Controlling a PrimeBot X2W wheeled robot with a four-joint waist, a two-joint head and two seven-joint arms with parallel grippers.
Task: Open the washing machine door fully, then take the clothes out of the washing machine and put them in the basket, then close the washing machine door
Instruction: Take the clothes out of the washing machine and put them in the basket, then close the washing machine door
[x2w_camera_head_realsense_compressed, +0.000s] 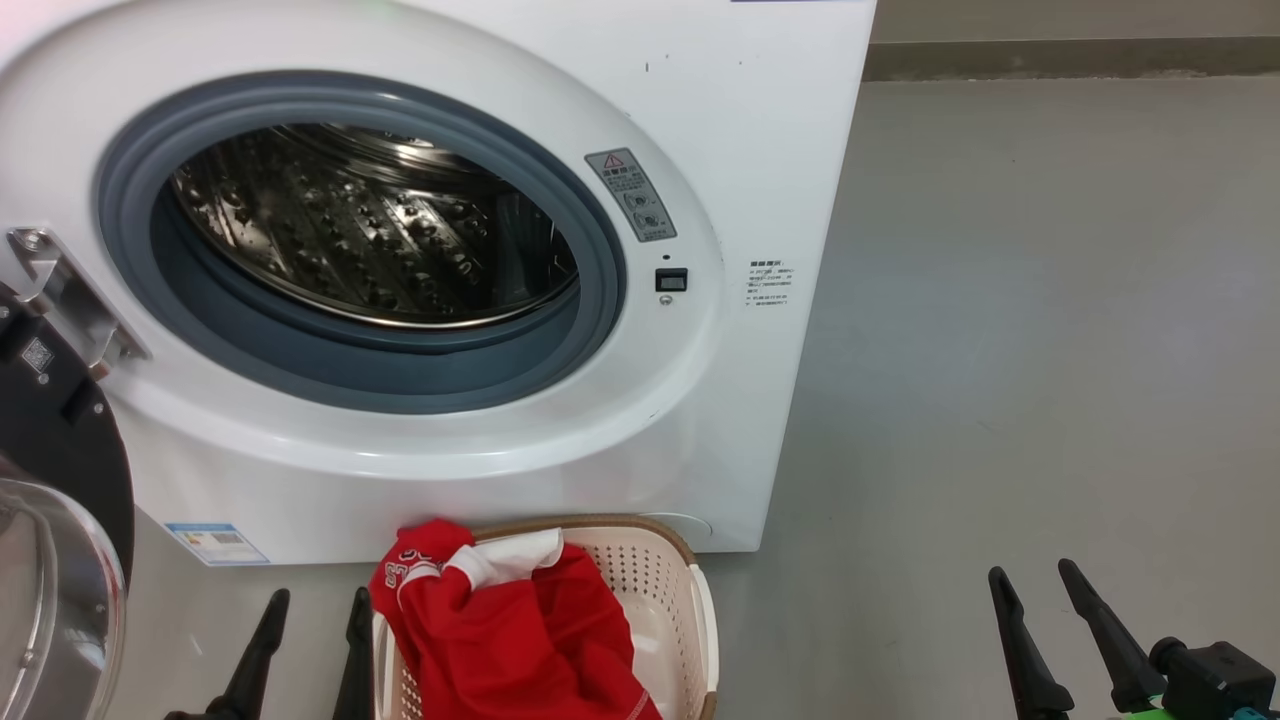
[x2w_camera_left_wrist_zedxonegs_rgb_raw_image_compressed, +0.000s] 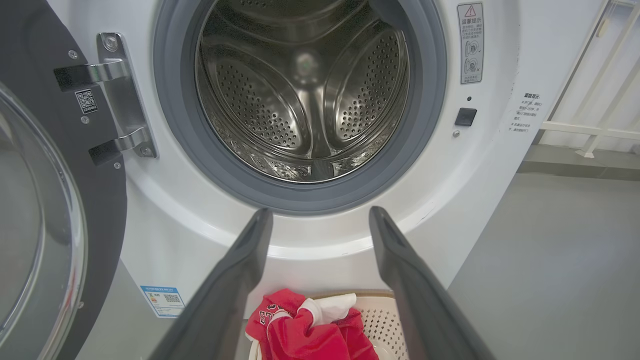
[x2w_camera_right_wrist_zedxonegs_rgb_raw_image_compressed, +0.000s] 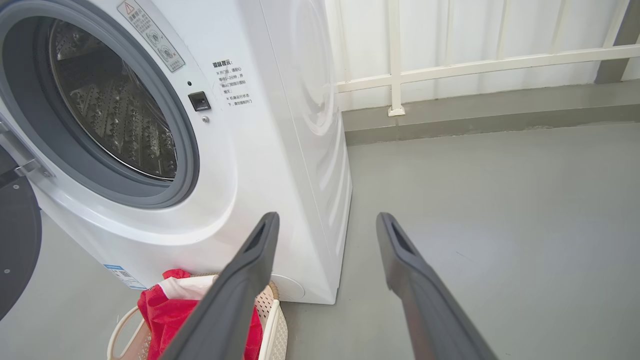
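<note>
The white washing machine (x2w_camera_head_realsense_compressed: 780, 150) stands with its round door (x2w_camera_head_realsense_compressed: 70, 450) swung wide to the left on a metal hinge (x2w_camera_left_wrist_zedxonegs_rgb_raw_image_compressed: 120, 95). Its steel drum (x2w_camera_left_wrist_zedxonegs_rgb_raw_image_compressed: 305, 100) shows bare metal. Red and white clothes (x2w_camera_head_realsense_compressed: 510, 630) lie heaped in the cream basket (x2w_camera_head_realsense_compressed: 670, 590) on the floor before the machine. My left gripper (x2w_camera_head_realsense_compressed: 320, 595) hangs open just left of the basket, aimed at the drum mouth, with nothing between its fingers. My right gripper (x2w_camera_head_realsense_compressed: 1030, 568) is open and empty over the floor to the basket's right. The clothes (x2w_camera_left_wrist_zedxonegs_rgb_raw_image_compressed: 300, 330) sit below my left fingers.
Grey floor (x2w_camera_head_realsense_compressed: 1050, 350) stretches to the right of the machine. A white railing (x2w_camera_right_wrist_zedxonegs_rgb_raw_image_compressed: 450, 65) and a low wall ledge (x2w_camera_right_wrist_zedxonegs_rgb_raw_image_compressed: 475, 115) run behind it. The open door's glass bowl (x2w_camera_head_realsense_compressed: 40, 600) bulges out at the far left, close to my left arm.
</note>
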